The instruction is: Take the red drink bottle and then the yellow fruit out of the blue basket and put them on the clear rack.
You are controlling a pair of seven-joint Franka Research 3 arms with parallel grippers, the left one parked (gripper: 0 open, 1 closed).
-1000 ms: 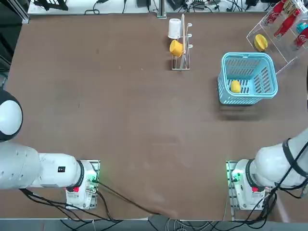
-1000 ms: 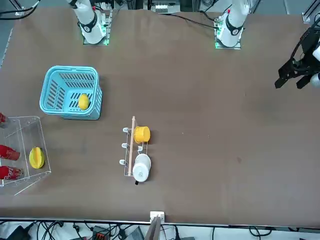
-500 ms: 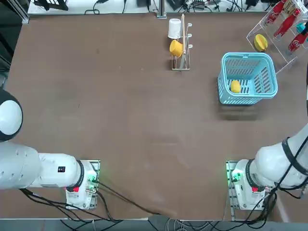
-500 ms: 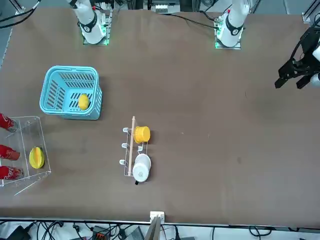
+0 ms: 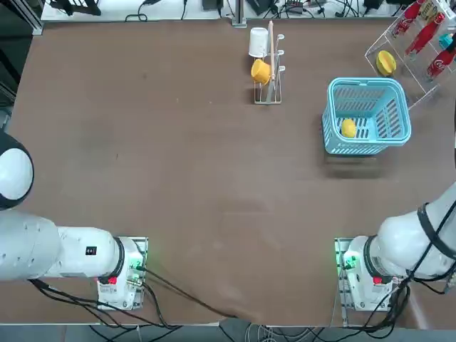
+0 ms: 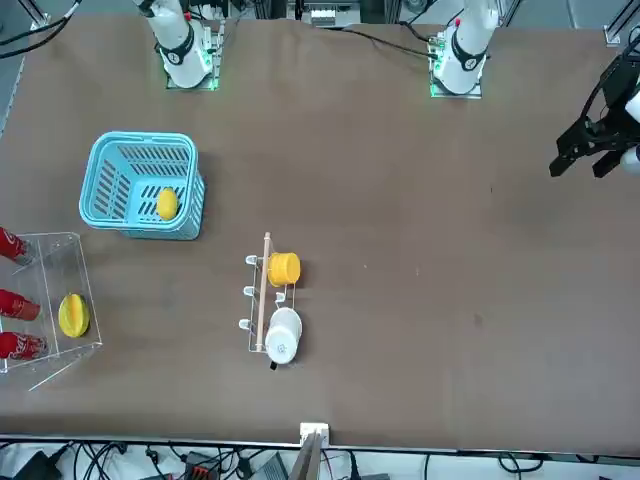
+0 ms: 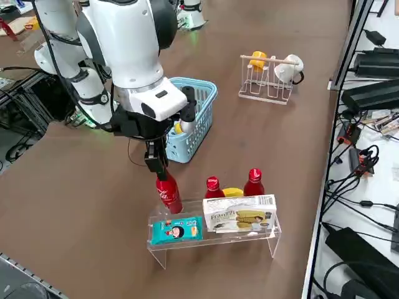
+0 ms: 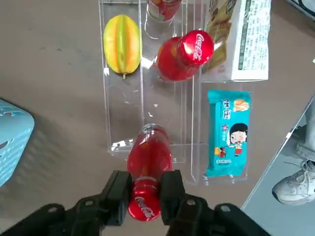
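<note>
My right gripper (image 7: 156,167) is shut on the red cap of the red drink bottle (image 7: 168,194), also seen as the bottle (image 8: 149,156) in the wrist view. The bottle hangs tilted, its lower end at one end of the clear rack (image 7: 215,242). The yellow fruit (image 5: 348,127) lies inside the blue basket (image 5: 367,83), close to the gripper in the side view, where the basket (image 7: 207,88) stands just behind my arm. The front view shows the fruit (image 6: 167,203) in the basket's near corner.
On the rack stand two other red bottles (image 8: 184,54), a pointed yellow fruit (image 8: 122,43), a blue snack packet (image 8: 226,132) and a printed box (image 8: 241,39). A peg stand (image 5: 269,68) with a white and a yellow cup sits left of the basket.
The held bottle has shifted a little over the rack's end; in the front view more of it shows at the left edge. Basket and yellow fruit have not moved.
</note>
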